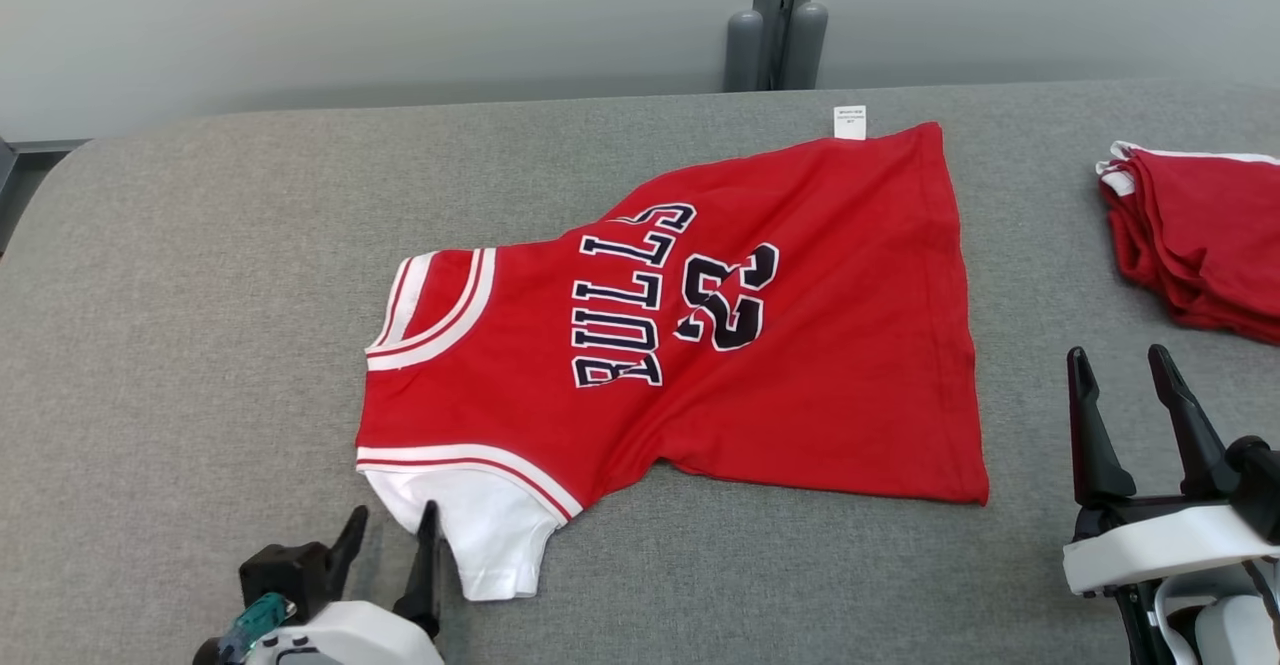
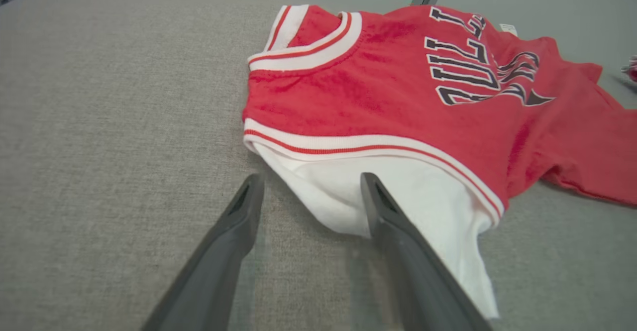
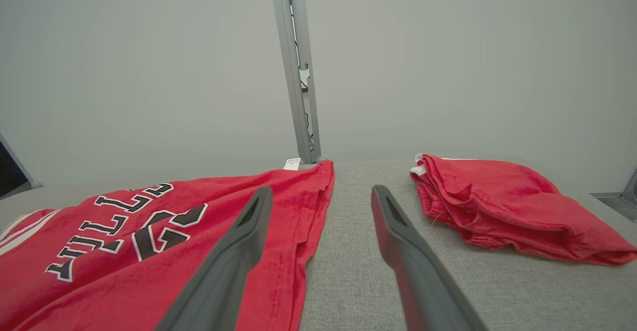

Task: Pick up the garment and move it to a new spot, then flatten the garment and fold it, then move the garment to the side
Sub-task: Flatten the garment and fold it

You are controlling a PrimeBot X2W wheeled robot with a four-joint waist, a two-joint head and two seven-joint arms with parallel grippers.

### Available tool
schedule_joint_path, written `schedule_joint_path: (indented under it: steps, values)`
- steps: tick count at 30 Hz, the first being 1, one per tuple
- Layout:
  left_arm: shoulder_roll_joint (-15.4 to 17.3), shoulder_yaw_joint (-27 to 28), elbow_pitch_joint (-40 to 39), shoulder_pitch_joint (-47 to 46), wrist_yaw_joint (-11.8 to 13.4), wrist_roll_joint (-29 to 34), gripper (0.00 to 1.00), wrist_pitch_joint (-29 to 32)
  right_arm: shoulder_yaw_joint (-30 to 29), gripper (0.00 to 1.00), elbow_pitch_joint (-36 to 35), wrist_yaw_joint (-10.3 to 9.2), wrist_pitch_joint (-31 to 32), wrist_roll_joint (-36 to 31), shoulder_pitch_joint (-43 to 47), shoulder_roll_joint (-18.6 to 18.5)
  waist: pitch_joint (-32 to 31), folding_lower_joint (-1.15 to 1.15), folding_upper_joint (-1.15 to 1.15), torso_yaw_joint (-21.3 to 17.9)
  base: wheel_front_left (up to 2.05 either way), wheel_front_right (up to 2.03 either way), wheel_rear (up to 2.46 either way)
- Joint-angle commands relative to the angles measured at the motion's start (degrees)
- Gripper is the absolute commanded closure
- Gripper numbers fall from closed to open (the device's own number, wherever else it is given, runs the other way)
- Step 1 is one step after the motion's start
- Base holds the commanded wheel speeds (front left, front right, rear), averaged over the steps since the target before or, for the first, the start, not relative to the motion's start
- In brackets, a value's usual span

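Note:
A red jersey point(image 1: 800, 345) with "BULLS 23" lettering lies spread on the grey table point(image 1: 200, 295), collar to the left, hem to the right. Its white sleeve point(image 1: 490, 535) sticks out toward the front edge. My left gripper point(image 1: 392, 530) stands open at that sleeve, one finger over the white cloth point(image 2: 338, 196) and the other finger beside it on bare table. My right gripper point(image 1: 1122, 375) is open and holds nothing, off the jersey's hem at the lower right. In the right wrist view the hem edge point(image 3: 308, 221) runs past the left finger of my right gripper point(image 3: 321, 199).
A pile of folded red garments point(image 1: 1200, 235) sits at the table's right edge, also seen as the folded pile point(image 3: 497, 206) in the right wrist view. A grey post point(image 1: 778, 15) stands behind the table against the wall. Bare table stretches to the left of the jersey.

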Motion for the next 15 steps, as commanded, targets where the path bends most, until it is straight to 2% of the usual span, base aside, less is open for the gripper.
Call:
schedule_joint_path:
  steps: [1,3,9,14,15]
  values:
    - [-0.4,-0.2,0.6,-1.1,-0.7,-0.7,0.00,0.0,-0.2,0.00,0.0,0.00,-0.4,0.1,-0.3,-0.5,0.1,0.00,0.00,-0.2,0.00,0.00,0.00]
    - [-0.5,-0.7,1.9,-1.7,-1.3,-0.7,0.00,0.4,-0.3,0.00,0.1,0.00,-0.4,0.2,-0.3,-0.8,0.2,0.00,0.00,-0.6,0.00,0.00,0.00]
    - [-1.5,0.7,5.3,-2.9,0.1,-1.7,0.00,-1.0,-0.2,0.00,0.0,0.00,-0.4,0.5,-0.7,-0.6,0.7,0.00,0.00,-1.5,0.00,0.00,0.00]
    - [-1.6,1.1,7.1,-3.3,-0.6,-2.5,0.00,-1.9,-0.7,0.00,-0.3,0.00,-0.4,0.5,-0.5,-0.7,1.0,0.00,0.00,-1.6,0.00,0.00,0.00]
    - [-1.7,1.1,7.5,-3.4,-0.7,-2.7,0.14,-1.9,-0.7,0.00,-0.2,0.00,-0.4,0.5,-0.5,-0.7,1.0,0.00,0.00,-1.7,0.00,0.00,0.00]
